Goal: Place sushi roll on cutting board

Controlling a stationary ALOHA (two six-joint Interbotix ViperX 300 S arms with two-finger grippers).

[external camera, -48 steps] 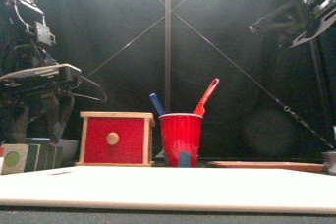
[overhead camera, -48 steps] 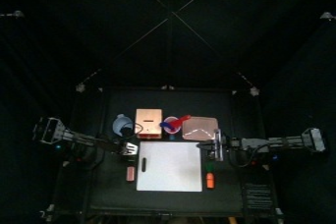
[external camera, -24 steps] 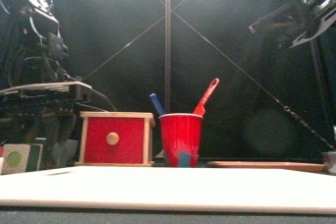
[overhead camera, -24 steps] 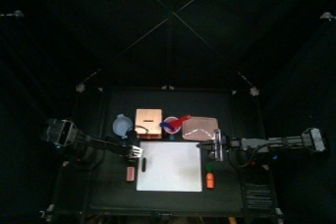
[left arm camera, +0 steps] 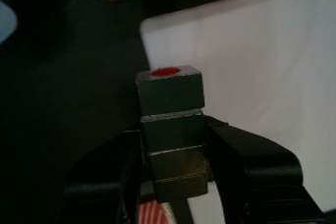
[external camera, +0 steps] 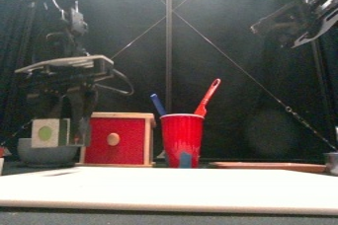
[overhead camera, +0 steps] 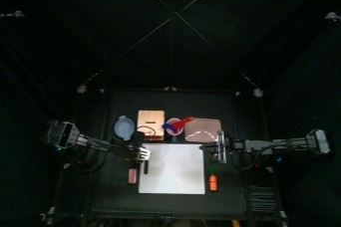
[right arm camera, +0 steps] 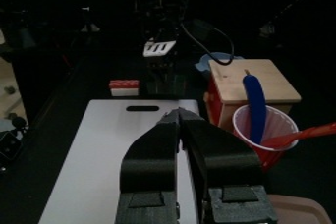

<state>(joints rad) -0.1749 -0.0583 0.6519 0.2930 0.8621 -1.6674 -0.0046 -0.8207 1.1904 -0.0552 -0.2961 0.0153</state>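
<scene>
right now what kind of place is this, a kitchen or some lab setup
Most likely a lab test pen staged as a play kitchen, not a real one. Black curtains enclose a small black table. The props are toy-like: a white cutting board, a red cup and a sushi roll in the left gripper.

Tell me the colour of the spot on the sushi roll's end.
Red, on the dark green sushi roll; the left wrist view shows it best.

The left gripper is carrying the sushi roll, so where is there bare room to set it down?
The cutting board is bare, bordered behind by the crowded row of wooden box and red cup. The left gripper holds the sushi roll beside its edge.
</scene>
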